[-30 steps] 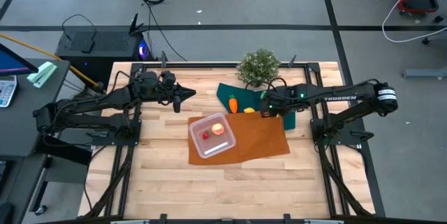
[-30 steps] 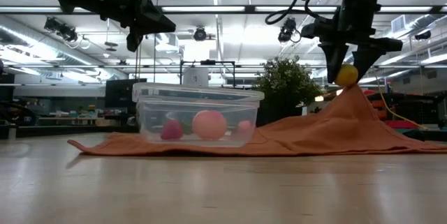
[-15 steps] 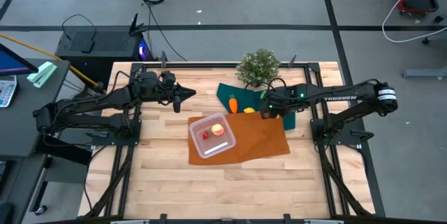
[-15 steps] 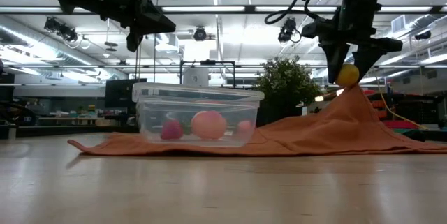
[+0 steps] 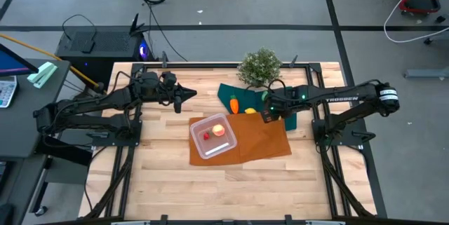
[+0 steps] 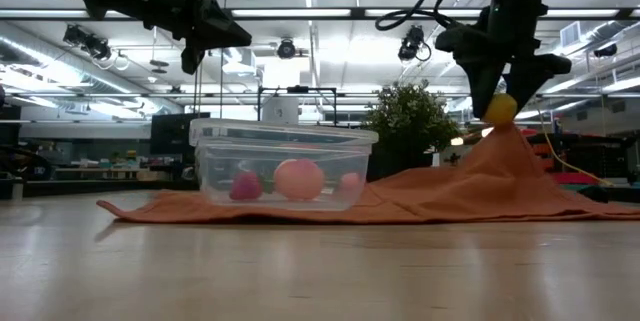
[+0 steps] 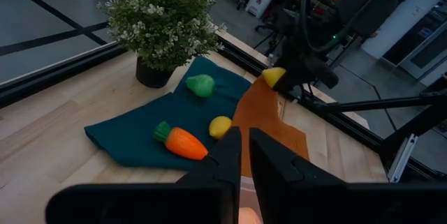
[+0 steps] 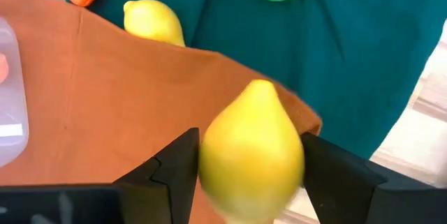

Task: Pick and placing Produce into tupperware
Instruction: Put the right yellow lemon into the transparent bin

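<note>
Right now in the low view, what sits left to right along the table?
Clear tub with the peach-red fruit inside → potted plant → lemon in the right pincer, over the raised orange cloth.

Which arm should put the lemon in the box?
The right. Its gripper already holds a lemon above the orange cloth, beside the tupperware. The left gripper holds nothing.

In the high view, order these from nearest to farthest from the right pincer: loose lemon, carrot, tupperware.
From the right pincer, which holds a lemon:
1. Loose lemon, just beside it on the green cloth.
2. Carrot, farther along that cloth.
3. Tupperware, farthest, on the orange cloth.
</note>
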